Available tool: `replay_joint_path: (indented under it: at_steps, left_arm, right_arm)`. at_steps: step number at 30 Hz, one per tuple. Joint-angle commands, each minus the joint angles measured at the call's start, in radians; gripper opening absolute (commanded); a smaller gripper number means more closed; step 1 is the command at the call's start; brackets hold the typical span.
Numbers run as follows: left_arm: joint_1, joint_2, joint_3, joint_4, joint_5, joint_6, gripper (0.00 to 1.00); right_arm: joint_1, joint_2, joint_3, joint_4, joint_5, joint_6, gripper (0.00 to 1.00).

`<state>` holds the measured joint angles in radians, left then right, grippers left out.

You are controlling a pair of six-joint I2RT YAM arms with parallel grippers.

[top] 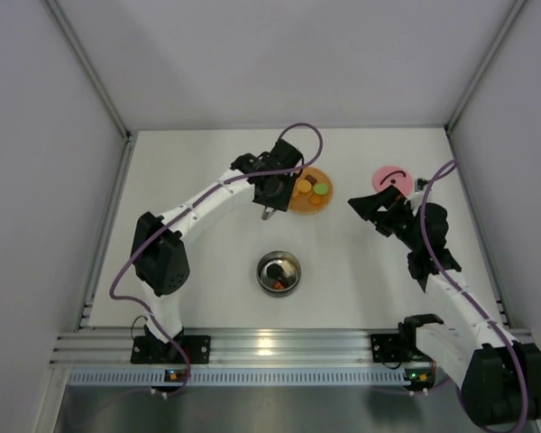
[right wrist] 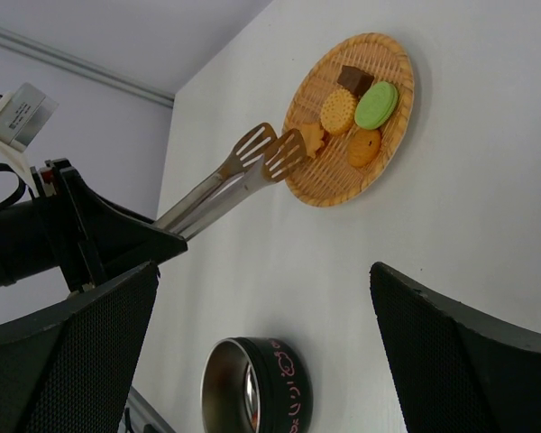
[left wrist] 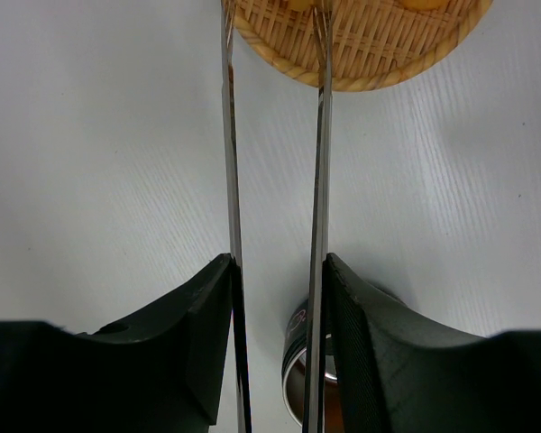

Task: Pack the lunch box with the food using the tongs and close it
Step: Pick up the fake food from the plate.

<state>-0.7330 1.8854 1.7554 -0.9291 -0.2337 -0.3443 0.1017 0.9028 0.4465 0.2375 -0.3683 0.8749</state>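
Black ribbed left fingers (left wrist: 162,361) pinch slim steel tongs (right wrist: 230,185); right fingers (right wrist: 460,352) spread wide.

No wording can be read. The small round steel lunch box (right wrist: 252,388) carries pink printed characters (right wrist: 287,397) on its black outer wall, too tilted to make out. A white tag (right wrist: 22,113) shows faint, illegible print.
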Motion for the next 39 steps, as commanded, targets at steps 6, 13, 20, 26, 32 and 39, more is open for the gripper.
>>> replay_joint_path:
  at_steps: [6, 13, 20, 26, 32, 39]
  left_arm:
    - [0.001, 0.012, 0.023, 0.096, 0.007, 0.025, 0.49]
    - [0.009, 0.026, 0.021, 0.099, 0.023, 0.025, 0.5]
    - [0.026, 0.046, 0.019, 0.102, 0.042, 0.024, 0.52]
    - [0.027, 0.05, 0.018, 0.108, 0.054, 0.024, 0.5]
    - [0.027, 0.049, 0.027, 0.104, 0.07, 0.027, 0.41]
    - [0.027, 0.029, 0.042, 0.087, 0.073, 0.028, 0.38]
  right_arm:
    - [-0.014, -0.021, 0.018, 0.046, -0.008, -0.01, 1.0]
    - [-0.014, -0.022, 0.018, 0.046, -0.009, -0.01, 1.0]
    - [-0.014, -0.021, 0.02, 0.046, -0.008, -0.011, 0.99]
    - [-0.014, -0.013, 0.023, 0.046, -0.009, -0.01, 0.99]
    - [-0.014, -0.01, 0.026, 0.048, -0.009, -0.011, 0.99]
    - [-0.014, -0.008, 0.026, 0.048, -0.009, -0.01, 1.0]
